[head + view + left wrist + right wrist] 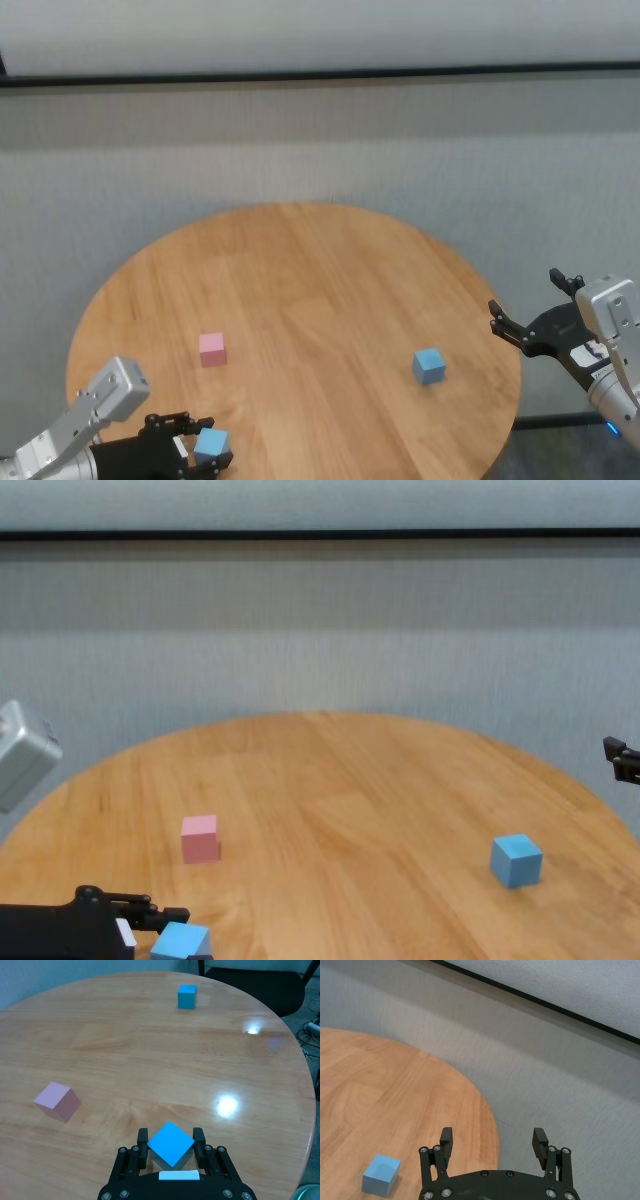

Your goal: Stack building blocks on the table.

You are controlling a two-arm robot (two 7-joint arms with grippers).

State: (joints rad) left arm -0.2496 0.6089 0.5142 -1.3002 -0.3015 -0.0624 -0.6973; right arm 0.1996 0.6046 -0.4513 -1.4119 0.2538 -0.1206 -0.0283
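The left hand (171,1146) is closing on a light blue block (170,1143) at the near left of the tabletop (300,280). The pink block (212,349) sits just beyond it, the second blue block (429,365) toward the right. The right hand (493,1142) hovers wide past the right edge.

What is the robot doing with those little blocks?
The robot is picking up blocks to stack them. Its left gripper is closing on a blue block at the near left edge of the round table. The pink block sits alone close by, and the other blue block sits over on the right side. The right gripper hangs open off the table's right edge, holding nothing. Nothing is stacked yet.
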